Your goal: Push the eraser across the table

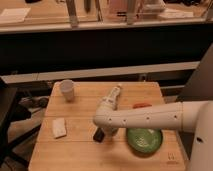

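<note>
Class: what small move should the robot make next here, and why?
Probably slide the gripper along the table toward the white block: it sits low beside the eraser, on the green plate's side.

Cup (67, 90), green plate (144, 140), white block (59, 127), tube (115, 94)

An office-like workroom was suggested: a long counter (100, 26) laid with papers (12, 14) was seen at the back, a dark chair (7, 111) was set at the left, and a pale wooden table (75, 156) was placed in front, with the robot's gripper (102, 128) held low over its middle.
</note>
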`<action>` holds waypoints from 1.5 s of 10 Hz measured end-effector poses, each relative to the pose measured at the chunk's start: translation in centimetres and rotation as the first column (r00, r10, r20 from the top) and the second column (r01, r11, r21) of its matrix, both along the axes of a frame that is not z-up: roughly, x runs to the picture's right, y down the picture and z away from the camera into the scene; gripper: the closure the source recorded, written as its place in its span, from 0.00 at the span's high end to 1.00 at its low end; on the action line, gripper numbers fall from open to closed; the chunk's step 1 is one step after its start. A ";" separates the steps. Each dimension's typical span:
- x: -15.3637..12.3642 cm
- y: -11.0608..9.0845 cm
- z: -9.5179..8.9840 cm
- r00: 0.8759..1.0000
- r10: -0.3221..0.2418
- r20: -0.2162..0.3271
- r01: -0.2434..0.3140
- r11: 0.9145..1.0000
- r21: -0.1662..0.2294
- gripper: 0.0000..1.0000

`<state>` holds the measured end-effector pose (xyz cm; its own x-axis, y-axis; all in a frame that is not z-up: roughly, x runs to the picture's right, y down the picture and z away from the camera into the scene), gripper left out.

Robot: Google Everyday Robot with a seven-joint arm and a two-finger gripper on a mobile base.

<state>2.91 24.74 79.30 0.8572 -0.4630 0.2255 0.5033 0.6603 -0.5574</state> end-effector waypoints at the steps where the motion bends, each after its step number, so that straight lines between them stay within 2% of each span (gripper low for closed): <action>1: -1.2 -0.1 0.2 1.000 -0.017 0.004 0.017 1.000 0.003 0.03; 7: -6.5 -0.6 0.2 0.996 -0.085 0.040 0.085 0.996 0.001 0.03; 10: -7.4 -0.9 0.2 0.993 -0.107 0.045 0.107 0.994 0.002 0.03; 12: -9.3 -1.5 0.4 0.991 -0.126 0.055 0.126 0.992 -0.006 0.03; 15: -9.9 -1.8 0.5 0.988 -0.141 0.057 0.142 0.990 -0.008 0.03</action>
<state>-7.03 22.93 79.80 0.7691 -0.5757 0.2776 0.6218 0.5736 -0.5332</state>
